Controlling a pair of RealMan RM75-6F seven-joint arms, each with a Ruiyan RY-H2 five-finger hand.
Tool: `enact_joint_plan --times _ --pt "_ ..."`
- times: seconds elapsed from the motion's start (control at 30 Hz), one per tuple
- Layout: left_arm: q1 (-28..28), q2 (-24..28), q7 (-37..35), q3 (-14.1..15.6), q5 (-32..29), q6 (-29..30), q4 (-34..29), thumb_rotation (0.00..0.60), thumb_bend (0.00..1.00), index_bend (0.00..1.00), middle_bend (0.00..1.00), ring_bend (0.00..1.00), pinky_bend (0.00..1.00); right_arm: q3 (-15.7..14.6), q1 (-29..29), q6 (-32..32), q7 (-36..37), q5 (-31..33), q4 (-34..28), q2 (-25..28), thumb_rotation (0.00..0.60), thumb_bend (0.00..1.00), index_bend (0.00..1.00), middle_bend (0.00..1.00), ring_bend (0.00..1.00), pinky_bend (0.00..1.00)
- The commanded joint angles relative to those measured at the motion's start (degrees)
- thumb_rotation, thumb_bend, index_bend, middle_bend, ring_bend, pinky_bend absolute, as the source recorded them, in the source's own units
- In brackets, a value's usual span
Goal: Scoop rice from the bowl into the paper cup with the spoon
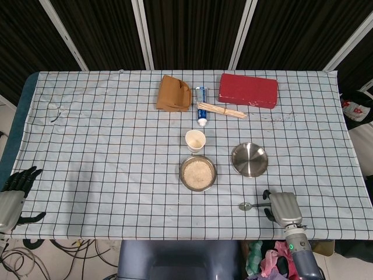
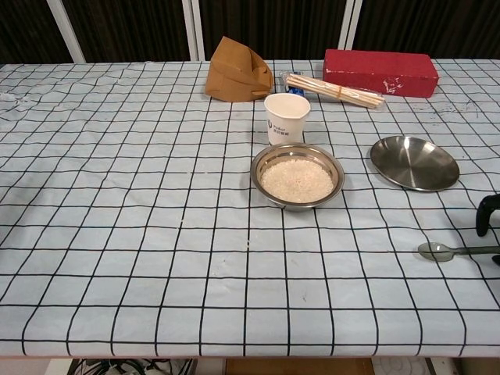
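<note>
Right hand (image 1: 284,207) parked over the spoon (image 2: 455,251) handle at the near table edge, thumb low on the near side; can't tell if actually pinching it yet. Left hand (image 1: 14,188) way off across the table, fingers spread, holding nothing. Spoon bowl pokes out just left of the right hand. Probably light, stiff, thin and slippery on cloth, so best pinched mid-handle. Rice bowl (image 2: 298,176) further up-left, paper cup (image 2: 287,118) touching just behind it. One spoon, one rice bowl, one cup, plus one empty steel dish (image 2: 414,162).
</note>
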Motion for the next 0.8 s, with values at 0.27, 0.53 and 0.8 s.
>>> enact_joint_plan --times 0.27,0.53,0.8 --pt "0.0 0.0 0.4 0.0 -0.3 -0.2 -0.1 0.6 0.03 0.0 0.0 0.0 0.0 0.0 0.1 -0.2 0.2 0.5 1.3 -0.7 0.6 0.3 0.51 0.99 1.0 1.0" --pt "0.0 0.0 0.5 -0.1 -0.5 -0.3 -0.2 0.6 0.03 0.0 0.0 0.0 0.0 0.2 0.2 -0.2 0.6 0.6 1.9 -1.0 0.6 0.3 0.52 0.99 1.0 1.0" --pt "0.0 0.0 0.6 -0.2 -0.8 -0.3 -0.3 0.6 0.03 0.0 0.0 0.0 0.0 0.1 0.3 -0.2 0.9 0.5 1.8 -1.1 0.6 0.3 0.52 0.99 1.0 1.0"
